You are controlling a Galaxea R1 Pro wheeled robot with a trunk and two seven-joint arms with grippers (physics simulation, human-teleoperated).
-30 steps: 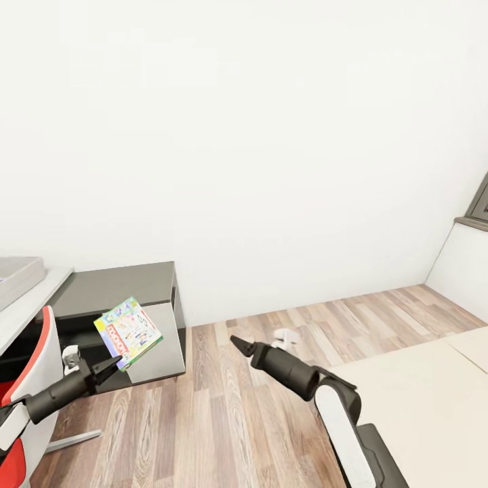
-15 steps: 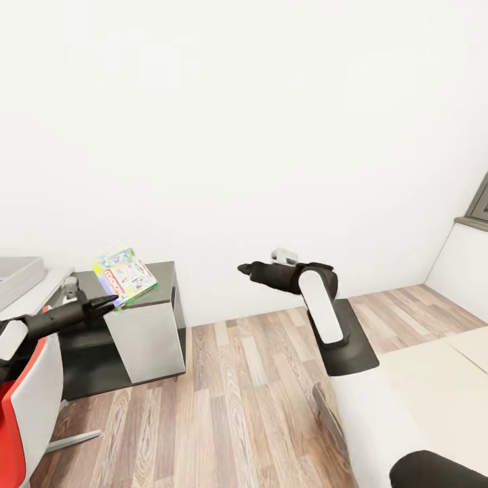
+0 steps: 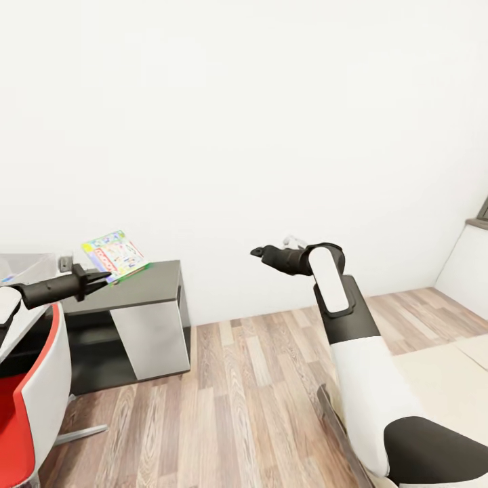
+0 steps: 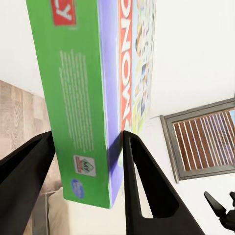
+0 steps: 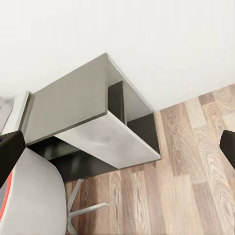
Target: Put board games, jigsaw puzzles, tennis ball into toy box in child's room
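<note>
The left tool (image 3: 102, 276) is squeezed tight on the green-bordered board game (image 3: 114, 254), with one black finger (image 4: 147, 186) on each flat side of the box. The game sticks up and out past the tool's tips, tilted, above the dark grey cabinet (image 3: 135, 288) by the white wall (image 3: 271, 135). Just behind the tool, at the edge of the head view, sits the corner of the light grey toy box (image 3: 20, 264) on the surface. Below the tool is a red and white chair (image 3: 34, 400). The right tool (image 3: 257, 252) is held up in the air over the wood floor (image 3: 237, 379), far from the game; its tips are wide open with nothing in them. Its own camera looks down at the cabinet and the floor.
</note>
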